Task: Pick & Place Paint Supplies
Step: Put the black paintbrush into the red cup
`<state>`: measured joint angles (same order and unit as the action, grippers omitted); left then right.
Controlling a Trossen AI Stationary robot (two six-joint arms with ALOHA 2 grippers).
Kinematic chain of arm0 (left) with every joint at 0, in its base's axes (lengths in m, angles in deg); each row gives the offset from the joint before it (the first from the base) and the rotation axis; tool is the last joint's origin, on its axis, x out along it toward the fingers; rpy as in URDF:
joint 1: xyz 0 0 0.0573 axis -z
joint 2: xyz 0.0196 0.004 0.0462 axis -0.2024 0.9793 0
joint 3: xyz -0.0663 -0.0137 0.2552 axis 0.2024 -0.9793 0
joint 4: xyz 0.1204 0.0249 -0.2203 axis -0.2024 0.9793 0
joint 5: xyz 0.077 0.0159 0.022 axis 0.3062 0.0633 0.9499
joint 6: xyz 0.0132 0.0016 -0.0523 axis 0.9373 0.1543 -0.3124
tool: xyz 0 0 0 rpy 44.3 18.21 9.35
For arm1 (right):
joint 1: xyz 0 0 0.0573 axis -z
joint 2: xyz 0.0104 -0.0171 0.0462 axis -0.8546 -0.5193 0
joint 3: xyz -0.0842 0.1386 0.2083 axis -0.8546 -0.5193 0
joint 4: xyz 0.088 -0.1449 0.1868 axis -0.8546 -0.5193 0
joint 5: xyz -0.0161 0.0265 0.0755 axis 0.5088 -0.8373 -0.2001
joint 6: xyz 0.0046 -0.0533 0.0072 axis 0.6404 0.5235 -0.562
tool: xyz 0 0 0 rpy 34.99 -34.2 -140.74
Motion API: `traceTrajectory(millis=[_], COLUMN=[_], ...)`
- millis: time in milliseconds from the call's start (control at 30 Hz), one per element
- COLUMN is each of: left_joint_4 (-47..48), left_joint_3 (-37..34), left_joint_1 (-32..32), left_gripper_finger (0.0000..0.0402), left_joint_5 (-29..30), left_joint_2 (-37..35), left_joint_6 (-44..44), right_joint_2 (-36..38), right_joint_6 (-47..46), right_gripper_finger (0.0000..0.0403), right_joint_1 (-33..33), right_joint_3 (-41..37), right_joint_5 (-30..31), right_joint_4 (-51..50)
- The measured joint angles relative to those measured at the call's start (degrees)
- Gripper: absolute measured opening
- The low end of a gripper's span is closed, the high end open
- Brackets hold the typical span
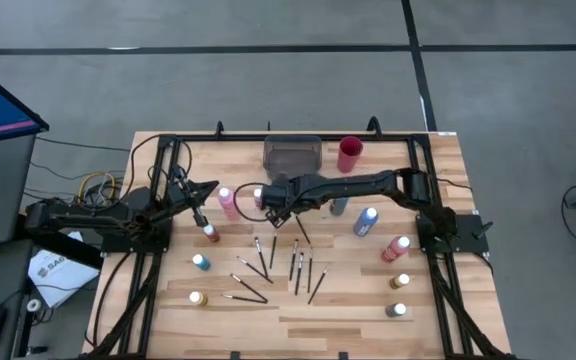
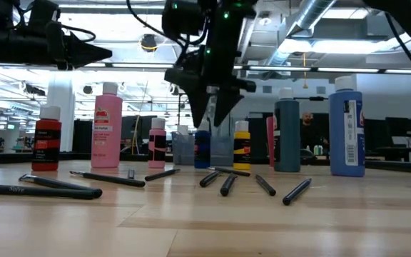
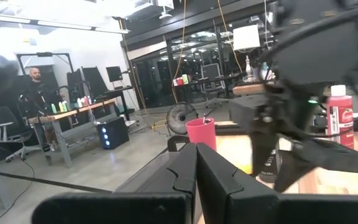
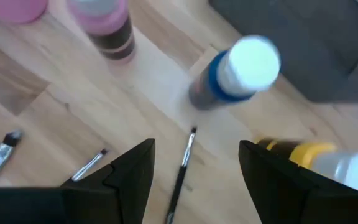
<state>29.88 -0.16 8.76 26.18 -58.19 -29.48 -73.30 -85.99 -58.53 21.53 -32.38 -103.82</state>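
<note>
My right end effector (image 4: 194,165) hangs spread over a brush (image 4: 182,165) lying flat on the desk (image 1: 428,310), its long axis running between the fingers, though the handle end is cut off. Nearby a blue bottle (image 4: 232,74) stands upright beside a yellow bottle (image 4: 322,158), itself partly cut off. My left end effector (image 1: 211,186) sits pressed together above the desk's left side, holding nothing.

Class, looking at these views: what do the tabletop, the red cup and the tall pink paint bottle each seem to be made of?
Tabletop: pale wood in joined strips, matt; grain and seams show.
Red cup: probably plastic, smooth and evenly coloured; paper cannot be ruled out.
Tall pink paint bottle: likely plastic with a printed label and a pale cap, slightly glossy.
</note>
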Motion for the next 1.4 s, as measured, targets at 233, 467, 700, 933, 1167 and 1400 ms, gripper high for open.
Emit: traceTrajectory(millis=[233, 467, 700, 933, 1167, 1400], left_joint_4=[-0.21, -0.28, -0.62, -0.67, -0.64, -0.63], left_joint_3=[-0.01, -0.02, 0.00, -0.02, -0.01, -0.01], left_joint_1=[0.00, 0.00, 0.00, 0.00, 0.00, 0.00], left_gripper_finger=[0.0003, 0.0003, 0.0003, 0.0003, 0.0003, 0.0003], left_joint_5=[0.00, -0.02, -0.02, -0.02, -0.02, -0.02], left_joint_2=[0.03, 0.03, 0.03, 0.01, 0.01, 0.03], left_joint_6=[0.00, 0.00, 0.00, 0.00, 0.00, 0.00], right_joint_2=[-1.64, -4.05, -6.31, -7.10, -7.10, -6.88], right_joint_6=[-5.92, -6.37, -6.24, -6.09, -5.94, -6.11], right_gripper_finger=[0.0227, 0.0215, 0.0210, 0.0211, 0.0208, 0.0210], right_joint_1=[-4.66, -2.77, -2.86, -1.89, -0.98, -0.67], right_joint_3=[-0.20, -0.49, -0.13, -0.37, -3.38, -7.75], right_joint_5=[6.31, 7.06, 6.88, 5.79, 4.88, 3.58], right_joint_4=[1.55, 3.11, 5.44, 4.72, 6.62, 11.58])
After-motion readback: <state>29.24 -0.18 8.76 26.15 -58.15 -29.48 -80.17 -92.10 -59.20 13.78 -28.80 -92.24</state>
